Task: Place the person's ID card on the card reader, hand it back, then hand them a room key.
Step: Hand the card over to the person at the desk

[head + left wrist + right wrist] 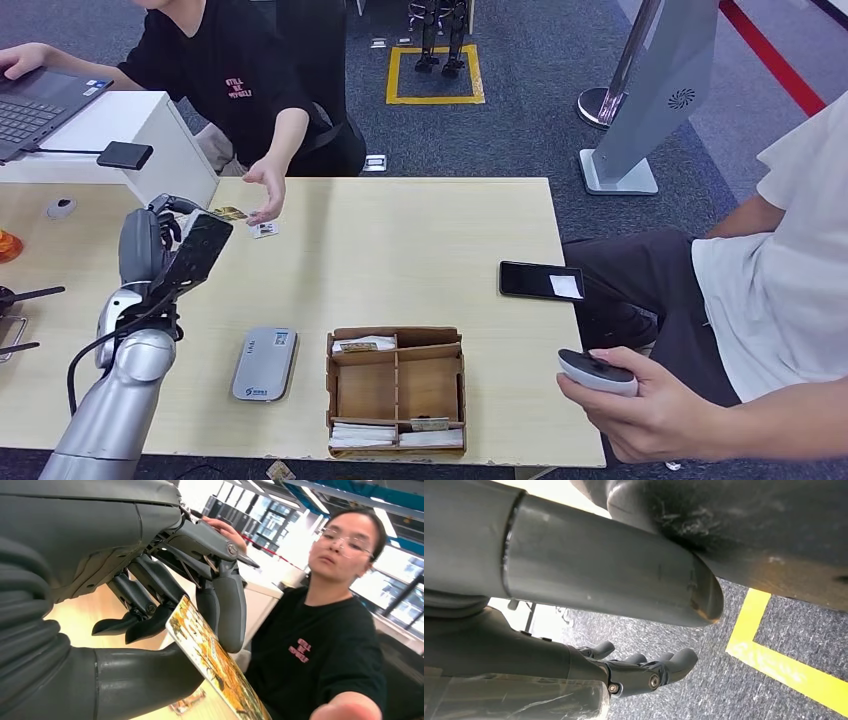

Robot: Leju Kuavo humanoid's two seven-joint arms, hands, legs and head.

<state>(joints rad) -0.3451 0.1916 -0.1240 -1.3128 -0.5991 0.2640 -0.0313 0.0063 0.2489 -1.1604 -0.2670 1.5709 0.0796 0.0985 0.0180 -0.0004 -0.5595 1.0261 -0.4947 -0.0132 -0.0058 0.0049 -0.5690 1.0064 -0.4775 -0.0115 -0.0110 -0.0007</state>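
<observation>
Room key card, yellow-printed plastic point(215, 665), pinched edgewise in left hand point(178, 232); thin hold could slip before person's hand point(266, 190), one o'clock, takes it.

Bare tabletop point(400, 255) lies open across the middle and far right, between the cardboard box point(396, 391) at the near edge and the far edge. At far left, a person's hand point(266, 190) crowds the left hand point(165, 240). A black phone point(541, 281) sits at the right edge.
</observation>
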